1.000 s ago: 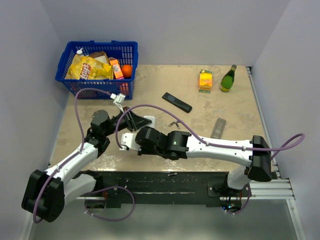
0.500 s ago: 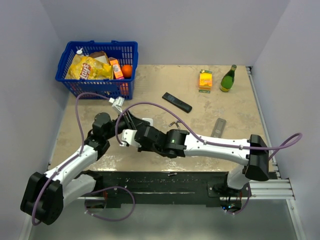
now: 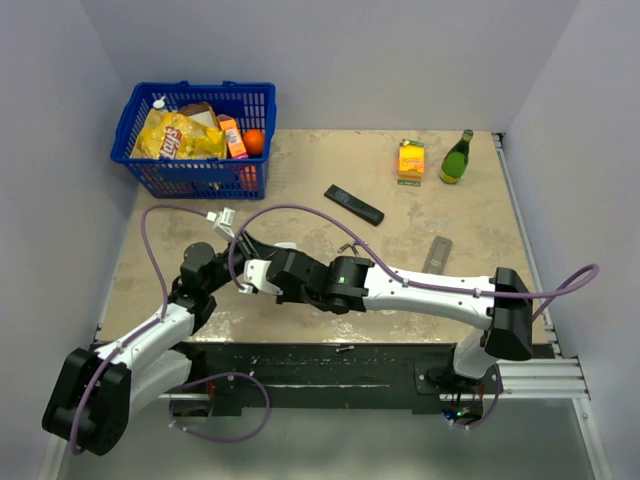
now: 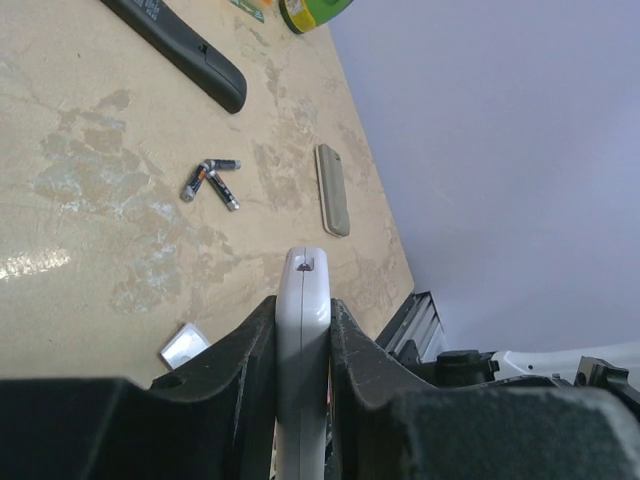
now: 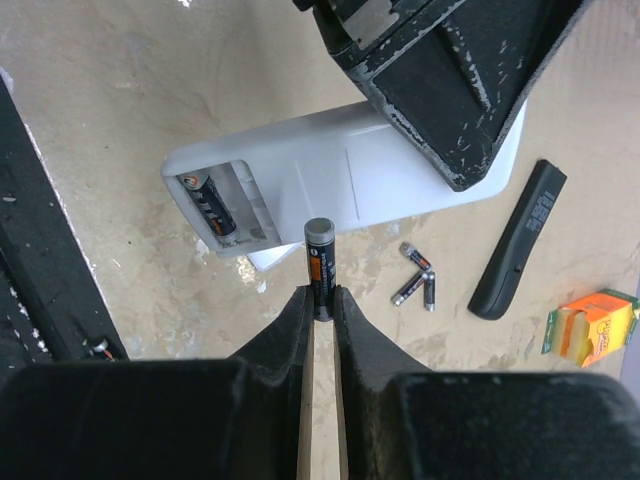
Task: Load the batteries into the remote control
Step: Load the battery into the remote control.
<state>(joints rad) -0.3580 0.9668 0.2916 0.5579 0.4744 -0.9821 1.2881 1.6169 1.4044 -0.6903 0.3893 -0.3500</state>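
My left gripper [image 4: 303, 305] is shut on the white remote control [image 4: 302, 340], gripping it edge-on above the table. In the right wrist view the remote [image 5: 350, 175] shows its open battery compartment [image 5: 222, 208] with one battery lying in it. My right gripper [image 5: 319, 295] is shut on a dark battery [image 5: 319, 255] held upright, its tip just below the remote's edge and right of the compartment. Three loose batteries [image 5: 417, 274] lie on the table beyond; they also show in the left wrist view [image 4: 210, 181]. In the top view both grippers meet at mid left [image 3: 258, 262].
A black remote [image 3: 353, 204] lies at mid table and a grey cover [image 3: 436, 255] to its right. A small white piece [image 4: 185, 345] lies under the held remote. A blue basket [image 3: 128, 128] of groceries stands back left; an orange box [image 3: 411, 159] and green bottle [image 3: 457, 157] back right.
The left gripper has moved a little left and down. The white remote, seen in the top view earlier, is now mostly hidden under the right arm.
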